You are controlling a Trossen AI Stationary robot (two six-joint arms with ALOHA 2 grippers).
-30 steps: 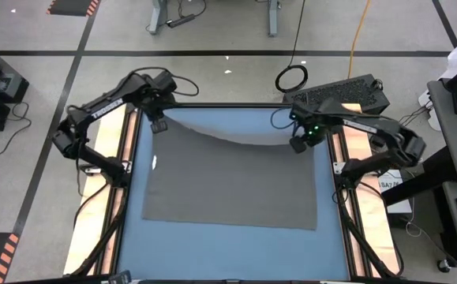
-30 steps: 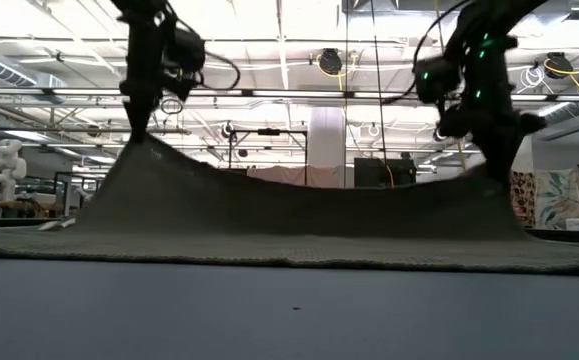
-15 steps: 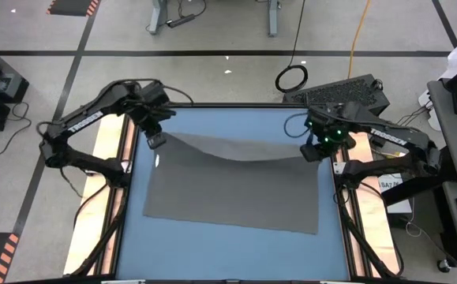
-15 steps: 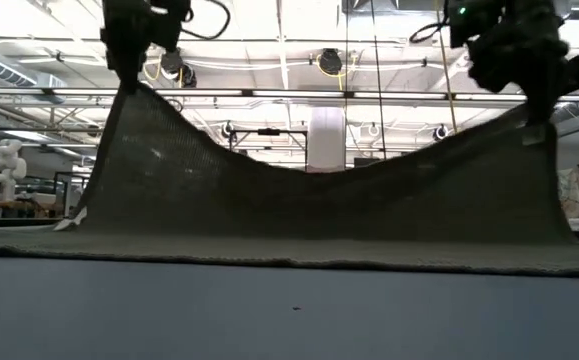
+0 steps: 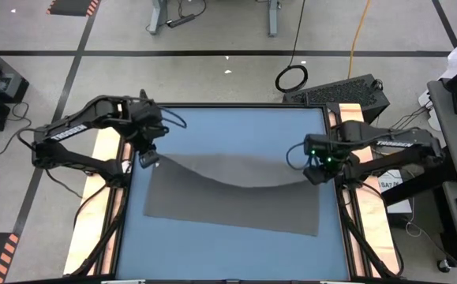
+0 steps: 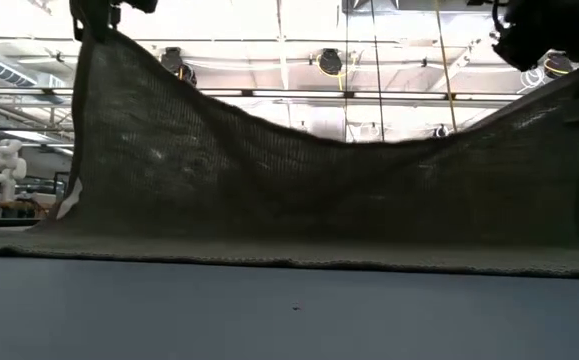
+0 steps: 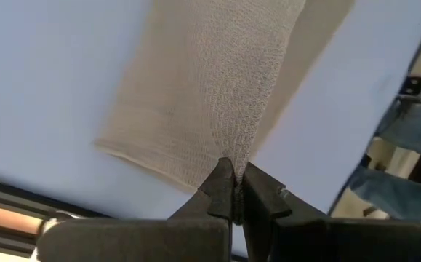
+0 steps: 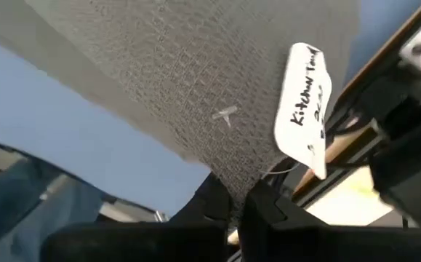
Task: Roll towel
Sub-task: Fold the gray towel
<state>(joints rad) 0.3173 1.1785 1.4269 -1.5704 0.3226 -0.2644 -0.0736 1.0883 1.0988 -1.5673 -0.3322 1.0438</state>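
Observation:
The dark grey towel lies with its near part on the blue table; its far edge is raised by both grippers and sags between them. My left gripper is shut on the far left corner and my right gripper on the far right corner. A white tag hangs by the right corner. My left gripper pinches the towel's far left corner between its two fingers from above. The cloth hangs below it, and the near part rests on the table. My right gripper pinches the towel's far right corner between its two fingers from above, beside the white tag. The cloth hangs below it, down to the table.
Bare blue tabletop lies beyond the towel toward the far edge and in a strip at the near edge. Wooden side rails flank the table. A person's legs show in the left wrist view.
Both grippers have moved toward the table's near edge and up, carrying the towel's far edge with them. The far edge stands higher above the table and sags in the middle; the near part has stayed flat on the table.

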